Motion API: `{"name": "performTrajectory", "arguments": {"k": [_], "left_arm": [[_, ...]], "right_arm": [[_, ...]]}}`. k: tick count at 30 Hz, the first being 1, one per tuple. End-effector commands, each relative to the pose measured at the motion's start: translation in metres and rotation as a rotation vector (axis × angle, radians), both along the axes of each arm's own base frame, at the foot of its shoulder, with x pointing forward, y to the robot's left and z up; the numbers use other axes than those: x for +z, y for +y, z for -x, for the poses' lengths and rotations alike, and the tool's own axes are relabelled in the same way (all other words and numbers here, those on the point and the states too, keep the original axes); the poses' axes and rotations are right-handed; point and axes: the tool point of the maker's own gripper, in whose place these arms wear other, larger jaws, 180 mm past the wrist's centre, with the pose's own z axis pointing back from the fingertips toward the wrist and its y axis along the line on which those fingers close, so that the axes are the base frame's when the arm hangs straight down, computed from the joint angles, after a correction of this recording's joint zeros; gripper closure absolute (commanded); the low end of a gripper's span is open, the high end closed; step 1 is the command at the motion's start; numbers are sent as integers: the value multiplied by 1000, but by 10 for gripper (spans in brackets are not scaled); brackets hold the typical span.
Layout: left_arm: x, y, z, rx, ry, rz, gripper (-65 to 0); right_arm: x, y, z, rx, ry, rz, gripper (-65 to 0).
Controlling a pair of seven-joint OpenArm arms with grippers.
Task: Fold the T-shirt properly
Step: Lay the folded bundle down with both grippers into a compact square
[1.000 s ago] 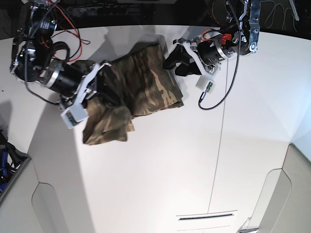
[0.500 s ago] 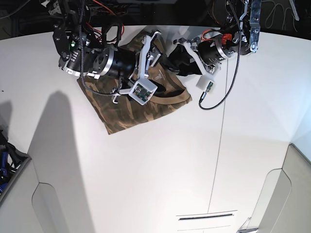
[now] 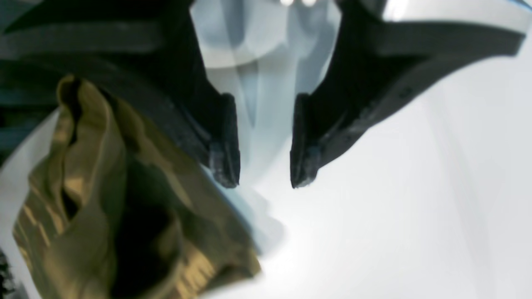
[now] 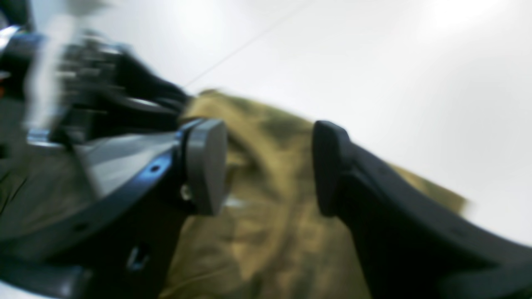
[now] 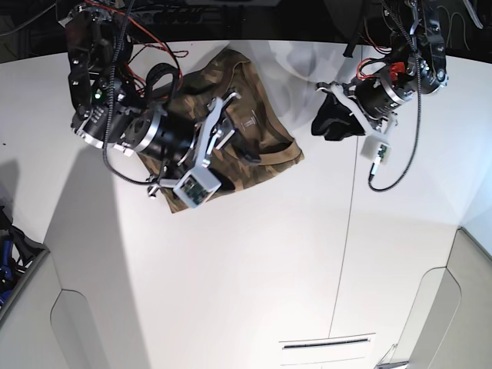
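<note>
White table (image 5: 254, 269) fills the base view, w/ a thin seam running down its right part. T-shirt (image 5: 254, 150) lies folded in a compact bundle near the table's far edge, camo side up, collar and small white label showing near its right part. Right gripper (image 4: 270, 166) hangs over the shirt, fingers (image 4: 205, 166) spread wide w/ nothing between them; cloth is visible through the gap, blurred. Left gripper (image 3: 259, 166) is off to the shirt's side, above bare table, apart from the cloth in base view; fingertips (image 3: 224, 166) narrowly parted, holding nothing. Shirt edge (image 3: 124, 216) bunches up beside its one finger in the left wrist view.
</note>
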Motion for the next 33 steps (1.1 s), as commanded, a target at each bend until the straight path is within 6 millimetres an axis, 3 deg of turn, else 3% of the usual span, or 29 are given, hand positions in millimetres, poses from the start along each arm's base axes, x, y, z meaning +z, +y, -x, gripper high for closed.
{"name": "performTrajectory", "arguments": {"k": [1,4,6,12,13,18,23,28,33], "left_arm": [[21,4,-8,-3,-74,6,-216],[48,12,-13,1,-147,16,-216],[62,6,-12,-45,-185,21,-216],[88,-28,2,-139,-234,142,-216],[88,-36,6,-162,-228,152,-216],[77,-89,22,-296,-190,191,-216],[50,-126,36,-367,-136,199,-216],[23,-138,39,-383,-66,230,-216],[0,-133,25,-369,-20,213,-216]], "right_arm": [[20,-5,-15,-42,-60,-48,-329],[29,-28,-37,-152,-82,-74,-329],[30,-41,-50,-200,-89,-80,-299],[20,-64,-87,-286,-57,-74,0],[17,-65,-94,-291,-49,-76,0],[-4,-71,-124,-320,8,-96,0],[-39,-73,-137,-301,105,-76,0],[-73,-73,-132,-285,203,-89,0],[-94,-69,-120,-261,277,-114,0]]}}
